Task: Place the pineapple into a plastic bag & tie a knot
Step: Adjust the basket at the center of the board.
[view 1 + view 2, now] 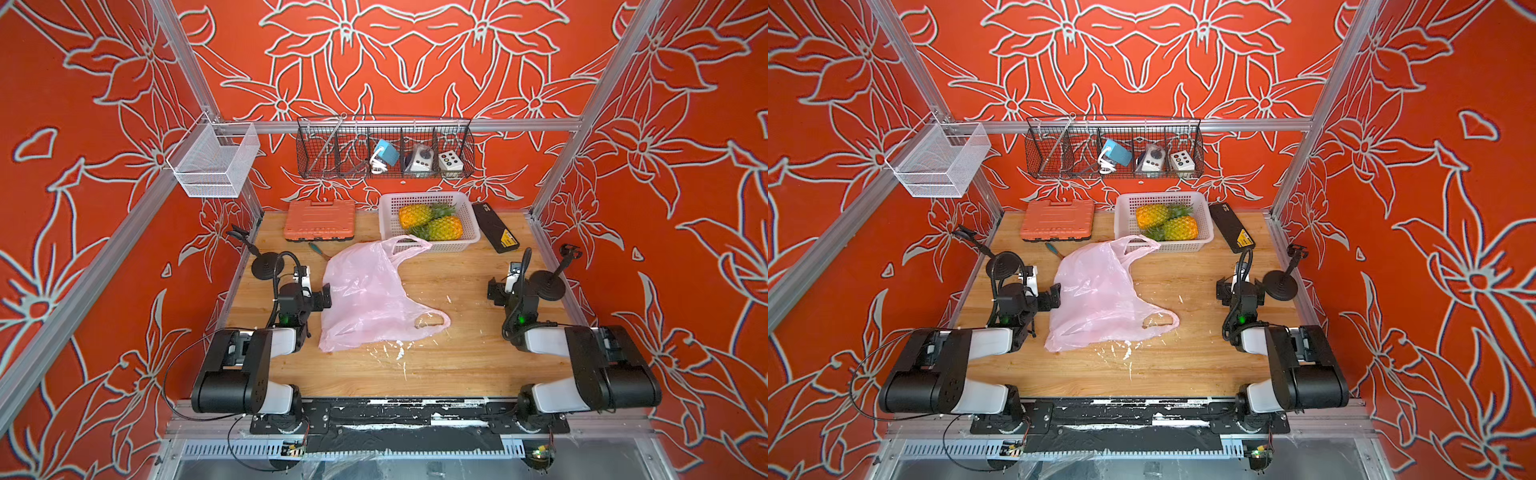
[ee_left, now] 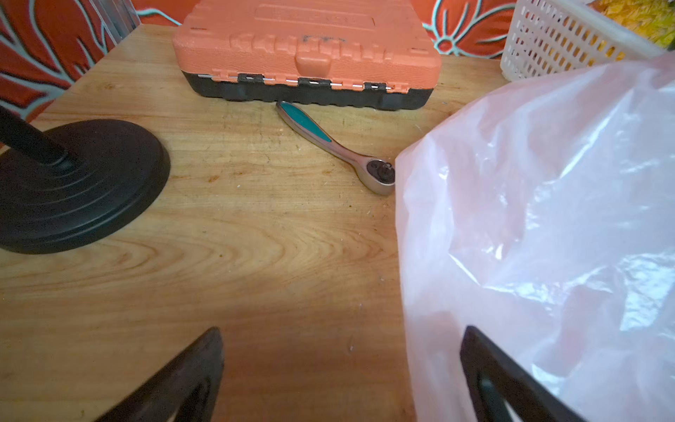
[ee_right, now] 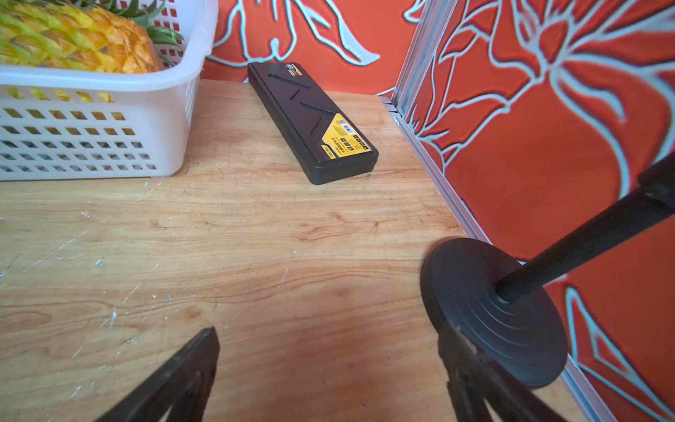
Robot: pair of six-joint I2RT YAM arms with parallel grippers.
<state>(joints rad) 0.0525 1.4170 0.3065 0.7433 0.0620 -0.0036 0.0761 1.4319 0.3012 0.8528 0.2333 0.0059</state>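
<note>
The pale-pink plastic bag (image 1: 365, 295) (image 1: 1096, 291) (image 2: 548, 219) lies flat and crumpled on the middle of the wooden table. One loop handle (image 1: 409, 245) rests against the white basket (image 1: 440, 247) (image 3: 91, 142). The other handle (image 1: 432, 322) lies toward the front. No knot is in view. Two pineapples (image 1: 415, 215) (image 1: 444, 228) lie in that basket; one pineapple (image 3: 73, 40) shows in the right wrist view. My left gripper (image 1: 313, 286) (image 2: 341, 339) is open at the bag's left edge, one finger against the plastic. My right gripper (image 1: 505, 282) (image 3: 328, 339) is open over bare wood at the right.
An orange tool case (image 1: 320, 220) sits at the back left, with a ratchet (image 2: 328, 140) in front of it. A black case (image 1: 496, 228) lies right of the basket. Black round stands (image 1: 270, 264) (image 1: 548, 284) flank both grippers. Wire baskets (image 1: 384, 149) (image 1: 214, 160) hang on the frame.
</note>
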